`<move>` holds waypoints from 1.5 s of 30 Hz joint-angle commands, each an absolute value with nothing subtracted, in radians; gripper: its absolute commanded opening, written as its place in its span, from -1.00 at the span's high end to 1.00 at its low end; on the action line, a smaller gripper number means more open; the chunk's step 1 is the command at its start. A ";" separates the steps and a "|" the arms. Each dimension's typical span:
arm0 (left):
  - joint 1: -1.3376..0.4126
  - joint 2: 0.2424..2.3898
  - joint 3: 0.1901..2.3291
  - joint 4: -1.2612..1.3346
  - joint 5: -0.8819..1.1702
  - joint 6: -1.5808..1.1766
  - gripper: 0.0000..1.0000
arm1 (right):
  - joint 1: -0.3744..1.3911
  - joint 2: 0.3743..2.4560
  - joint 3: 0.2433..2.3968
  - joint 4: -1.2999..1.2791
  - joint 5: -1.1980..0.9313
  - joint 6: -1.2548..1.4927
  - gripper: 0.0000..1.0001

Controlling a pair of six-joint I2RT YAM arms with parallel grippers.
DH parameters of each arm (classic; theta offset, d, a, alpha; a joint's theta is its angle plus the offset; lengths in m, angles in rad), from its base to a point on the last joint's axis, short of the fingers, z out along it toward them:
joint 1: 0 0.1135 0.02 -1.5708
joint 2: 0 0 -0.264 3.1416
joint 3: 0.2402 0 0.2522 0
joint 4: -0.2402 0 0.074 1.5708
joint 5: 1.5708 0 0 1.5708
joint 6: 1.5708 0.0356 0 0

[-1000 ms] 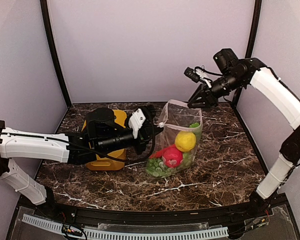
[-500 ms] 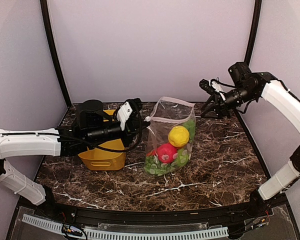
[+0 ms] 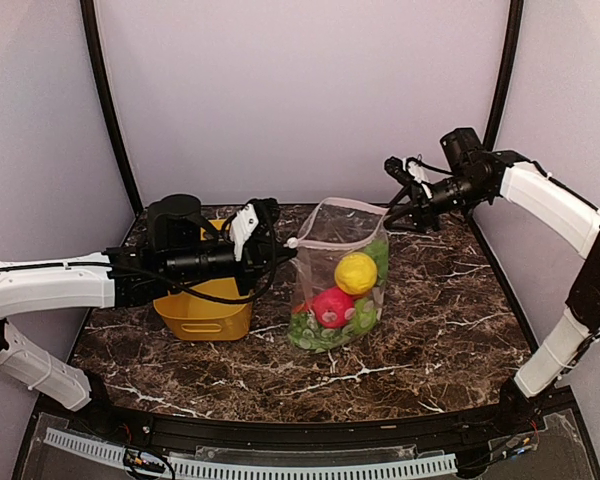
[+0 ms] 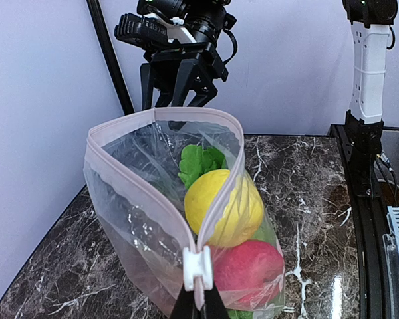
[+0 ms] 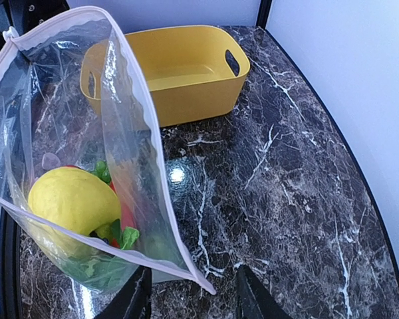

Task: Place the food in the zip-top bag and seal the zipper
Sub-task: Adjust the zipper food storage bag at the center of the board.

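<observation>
Standing bag (image 3: 329, 236) w/ food (image 3: 355, 272), yellow basket (image 3: 204, 317) just left, marble table (image 3: 435, 330)

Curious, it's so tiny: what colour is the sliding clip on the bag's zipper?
The clip is white, on a pale pink strip; left wrist view shows it best.

bright even light, sharp focus, glare on the table (image 5: 177, 175).

Clear zip-top bag (image 5: 66, 113) standing open on the dark table (image 5: 286, 173). Yellow lemon (image 5: 73, 199) and green leaves (image 5: 123, 237) inside. Yellow basket (image 5: 186, 93) just left. Right gripper (image 5: 193, 296) partly open below.
</observation>
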State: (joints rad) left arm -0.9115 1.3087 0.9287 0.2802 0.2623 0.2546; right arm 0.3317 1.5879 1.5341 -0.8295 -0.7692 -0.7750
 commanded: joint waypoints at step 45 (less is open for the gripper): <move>-0.788 1.312 0.977 0.330 0.423 0.164 0.98 | 0.445 1.455 1.707 -0.953 -0.870 -0.779 0.12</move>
State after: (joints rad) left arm -0.7937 1.3087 0.9466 0.2901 0.3630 0.1974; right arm 0.3401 1.4471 1.6180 -0.9447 -0.8772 -0.8577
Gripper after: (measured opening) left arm 0.011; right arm 0.428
